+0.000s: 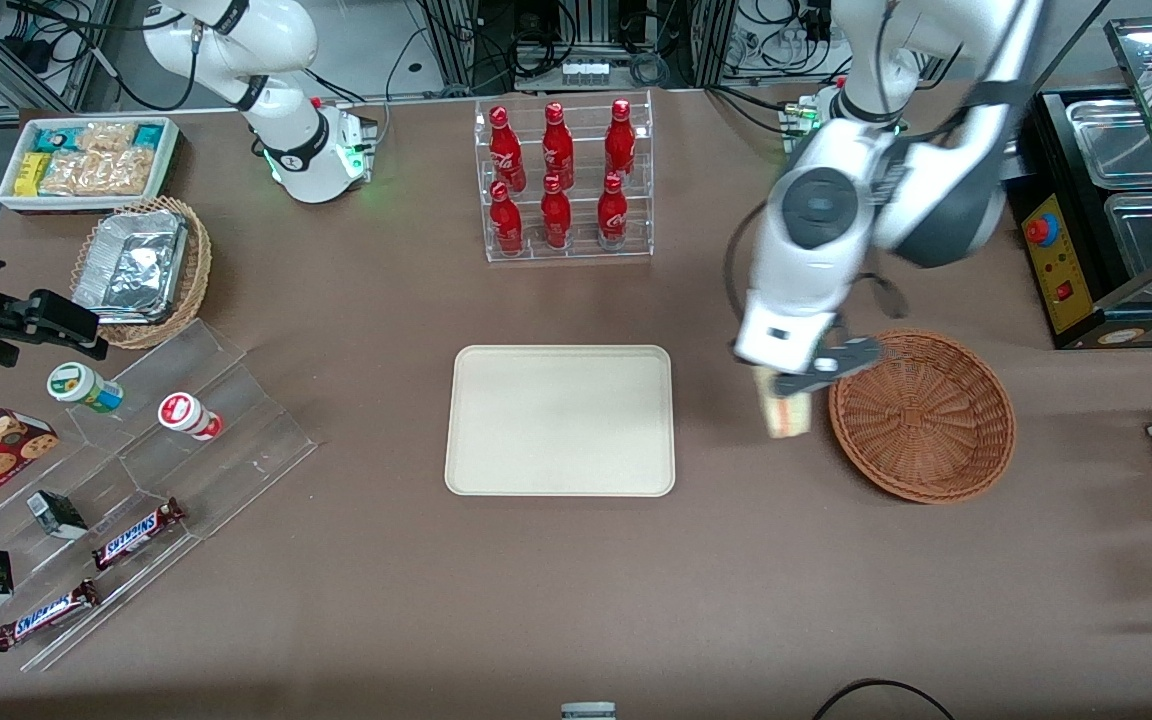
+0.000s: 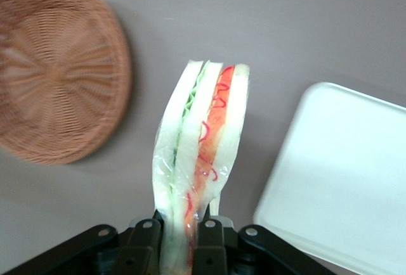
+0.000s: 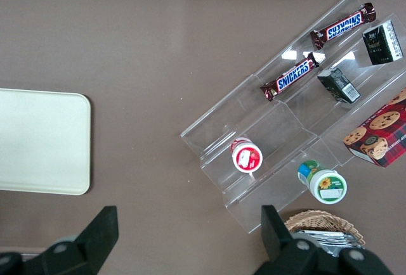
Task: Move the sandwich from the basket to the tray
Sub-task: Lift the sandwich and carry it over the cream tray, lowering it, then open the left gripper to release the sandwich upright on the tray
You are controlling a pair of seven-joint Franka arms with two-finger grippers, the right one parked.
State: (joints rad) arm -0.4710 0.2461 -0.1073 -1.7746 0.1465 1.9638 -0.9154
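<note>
1. now i see my gripper point(image 1: 798, 392) up in the air, between the basket point(image 1: 923, 416) and the tray point(image 1: 561, 420).
2. its fingers point(image 2: 209, 249) are pinching the sandwich point(image 2: 202, 154) by one end.
3. the sandwich hangs over the brown table point(image 1: 576, 580), just beside the basket rim, not touching it.
4. the tray lies flat toward the parked arm's end.
5. red bottles point(image 1: 558, 178) stand in a clear rack, farther from the front camera.
</note>
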